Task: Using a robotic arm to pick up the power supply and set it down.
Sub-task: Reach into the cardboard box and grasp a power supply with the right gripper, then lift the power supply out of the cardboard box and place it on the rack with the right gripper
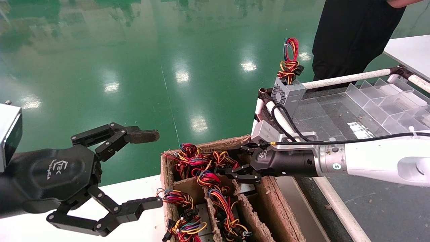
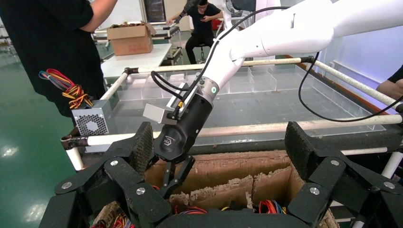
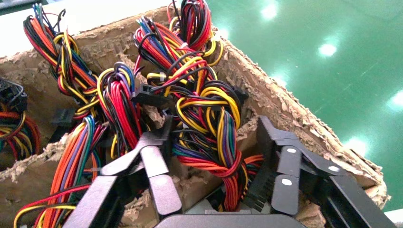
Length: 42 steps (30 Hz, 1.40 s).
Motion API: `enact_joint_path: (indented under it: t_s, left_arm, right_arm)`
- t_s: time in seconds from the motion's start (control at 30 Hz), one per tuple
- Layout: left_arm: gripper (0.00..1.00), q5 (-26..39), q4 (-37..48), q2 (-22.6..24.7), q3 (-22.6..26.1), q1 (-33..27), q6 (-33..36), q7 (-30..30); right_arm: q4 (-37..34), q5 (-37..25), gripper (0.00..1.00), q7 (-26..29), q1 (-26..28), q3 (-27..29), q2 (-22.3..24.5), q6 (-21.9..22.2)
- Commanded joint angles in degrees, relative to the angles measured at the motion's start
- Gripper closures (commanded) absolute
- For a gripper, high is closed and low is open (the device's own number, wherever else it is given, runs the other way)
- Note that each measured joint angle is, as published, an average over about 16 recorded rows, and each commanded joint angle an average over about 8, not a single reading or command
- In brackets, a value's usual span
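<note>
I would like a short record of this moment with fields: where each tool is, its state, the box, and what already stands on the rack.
right tool: inside the far corner of the cardboard box, fingers open on either side of a knotted wire bundle
power supply body: mostly hidden under the wires
left tool: open, held beside the box over the white table, holding nothing
box contents: several coloured wire bundles in cardboard compartments
rack: one vented grey power supply standing at its corner
</note>
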Motion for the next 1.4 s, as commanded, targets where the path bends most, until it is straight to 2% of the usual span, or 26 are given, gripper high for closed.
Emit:
enact_joint_path:
  t_s: [0.03, 0.73, 1.13, 1.4]
  left_arm:
    - [0.00, 0.00, 0.00, 0.00, 0.00, 0.00, 0.00, 0.00]
    - [0.00, 0.00, 0.00, 0.00, 0.00, 0.00, 0.00, 0.00]
    - [0.00, 0.00, 0.00, 0.00, 0.00, 0.00, 0.00, 0.00]
    - [0.00, 0.00, 0.00, 0.00, 0.01, 0.00, 0.00, 0.00]
  right_arm:
    - [-0.82, 0.14, 1.00, -0.45, 0.14, 0.09, -0.29, -0.06]
    - [-5.09, 2.49, 1.00, -3.48, 0.91, 1.70, 0.48, -2.59]
    - [-4.22, 6.49, 1.00, -5.61, 4.04, 4.53, 5.15, -5.59]
    - [-2.99, 10.64, 1.00, -4.12, 8.57, 7.43, 9.19, -8.93]
